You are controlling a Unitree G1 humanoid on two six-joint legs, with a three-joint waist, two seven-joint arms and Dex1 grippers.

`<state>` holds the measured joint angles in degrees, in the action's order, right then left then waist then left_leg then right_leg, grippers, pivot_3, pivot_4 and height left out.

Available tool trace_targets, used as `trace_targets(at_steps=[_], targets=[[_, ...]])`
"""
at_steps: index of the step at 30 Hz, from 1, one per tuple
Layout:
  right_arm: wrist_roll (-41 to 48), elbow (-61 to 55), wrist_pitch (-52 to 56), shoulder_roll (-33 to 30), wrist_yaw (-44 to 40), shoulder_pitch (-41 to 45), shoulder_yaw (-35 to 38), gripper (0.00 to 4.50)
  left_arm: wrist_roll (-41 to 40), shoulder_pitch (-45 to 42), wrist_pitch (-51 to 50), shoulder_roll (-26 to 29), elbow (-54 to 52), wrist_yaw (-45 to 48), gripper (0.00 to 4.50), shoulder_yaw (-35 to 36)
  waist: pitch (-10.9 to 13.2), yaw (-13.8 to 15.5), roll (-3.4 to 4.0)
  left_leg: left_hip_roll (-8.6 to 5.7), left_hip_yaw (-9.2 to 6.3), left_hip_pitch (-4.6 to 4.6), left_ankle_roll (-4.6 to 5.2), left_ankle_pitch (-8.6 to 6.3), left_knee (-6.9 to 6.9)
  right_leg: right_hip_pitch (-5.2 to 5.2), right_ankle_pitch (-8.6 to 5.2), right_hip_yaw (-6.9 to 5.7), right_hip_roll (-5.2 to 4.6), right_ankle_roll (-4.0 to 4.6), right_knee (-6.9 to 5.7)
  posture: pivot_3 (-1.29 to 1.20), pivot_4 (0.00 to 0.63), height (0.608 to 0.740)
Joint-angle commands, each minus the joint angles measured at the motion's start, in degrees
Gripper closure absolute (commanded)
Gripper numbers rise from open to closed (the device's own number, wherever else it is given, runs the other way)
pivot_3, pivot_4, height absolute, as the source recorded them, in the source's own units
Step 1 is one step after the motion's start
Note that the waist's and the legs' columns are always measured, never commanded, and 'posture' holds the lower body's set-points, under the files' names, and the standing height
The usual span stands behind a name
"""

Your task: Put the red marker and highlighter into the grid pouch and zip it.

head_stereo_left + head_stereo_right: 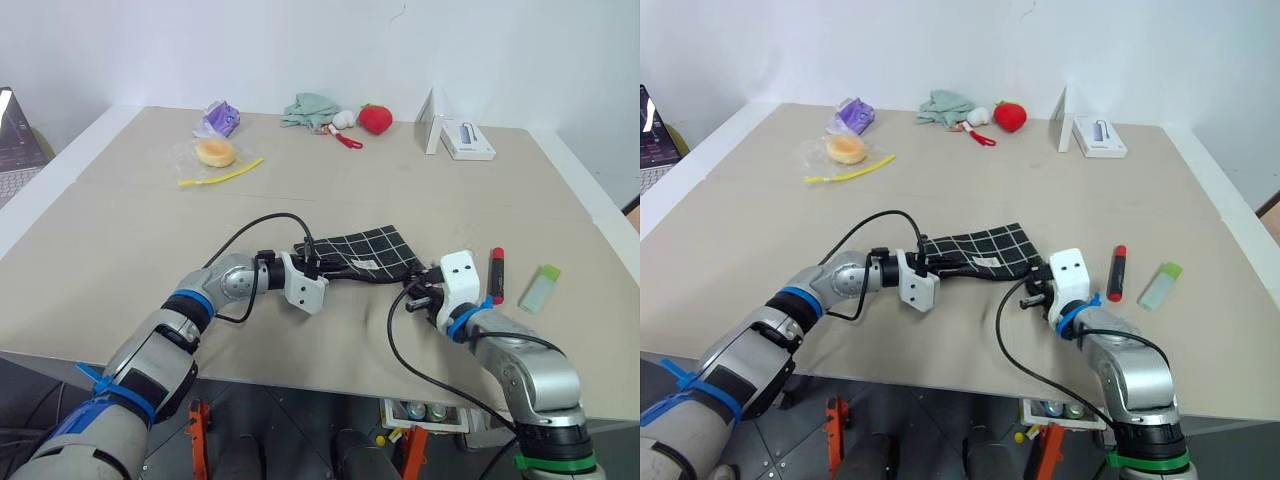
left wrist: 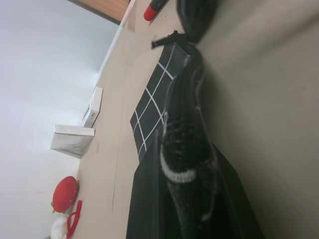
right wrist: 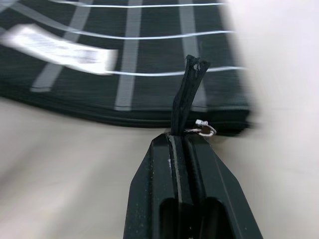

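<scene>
The grid pouch (image 1: 365,256) lies flat near the table's (image 1: 120,240) front edge, between the two arms. The left gripper (image 1: 312,268) is clamped on the pouch's left end. The right gripper (image 3: 185,142) is pinched tight on the black zipper pull (image 3: 188,94) at the pouch's right corner, beside a small metal ring (image 3: 205,129). The red marker (image 1: 496,274) rests on the table just right of the right gripper. The highlighter (image 1: 540,288) lies farther right, apart from the marker.
</scene>
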<state>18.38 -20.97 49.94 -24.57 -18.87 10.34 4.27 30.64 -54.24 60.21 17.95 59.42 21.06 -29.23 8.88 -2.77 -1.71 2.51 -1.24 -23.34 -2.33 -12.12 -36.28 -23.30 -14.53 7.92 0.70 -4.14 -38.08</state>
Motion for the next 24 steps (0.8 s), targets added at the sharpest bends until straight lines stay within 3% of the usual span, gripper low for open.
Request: trace_targets(at_steps=[1,11,17,24], targets=[[3.16,-5.11,-1.04,0.0,-4.34,-0.7,-2.49,4.45,0.32,2.12,-0.24,-1.25,-0.27,1.82,4.5,-1.58,0.0,0.0,0.0,0.0,0.0,0.0,0.0,0.0,0.0,0.0,0.0,0.0,0.0,0.0,0.0,0.0,0.15,0.732],[6.95,-9.75,-1.47,-0.66,-10.34,-1.7,-7.56,4.45,-0.72,2.72,-1.03,-1.46,-1.13,2.59,4.5,-1.04,0.01,0.02,-0.01,0.0,-0.02,-0.03,-0.01,-0.02,-0.01,0.0,-0.04,-0.02,-0.01,-0.01,0.01,0.0,0.15,0.732],[8.6,-8.52,-0.48,3.99,-7.02,2.32,-4.87,4.45,-1.17,3.15,-1.22,-1.85,-1.71,3.23,4.5,-0.84,0.01,0.01,-0.01,0.01,-0.04,-0.02,-0.02,-0.02,-0.02,-0.01,-0.02,-0.05,0.01,0.01,-0.01,0.0,0.15,0.732],[7.21,-6.21,1.42,1.0,-5.44,1.02,-3.07,4.45,-1.78,3.6,-1.58,-1.74,-2.23,3.85,4.5,-0.5,0.01,0.07,-0.01,0.0,-0.05,-0.05,-0.02,-0.02,-0.03,-0.01,-0.04,-0.06,-0.01,0.0,0.01,0.0,0.15,0.732]])
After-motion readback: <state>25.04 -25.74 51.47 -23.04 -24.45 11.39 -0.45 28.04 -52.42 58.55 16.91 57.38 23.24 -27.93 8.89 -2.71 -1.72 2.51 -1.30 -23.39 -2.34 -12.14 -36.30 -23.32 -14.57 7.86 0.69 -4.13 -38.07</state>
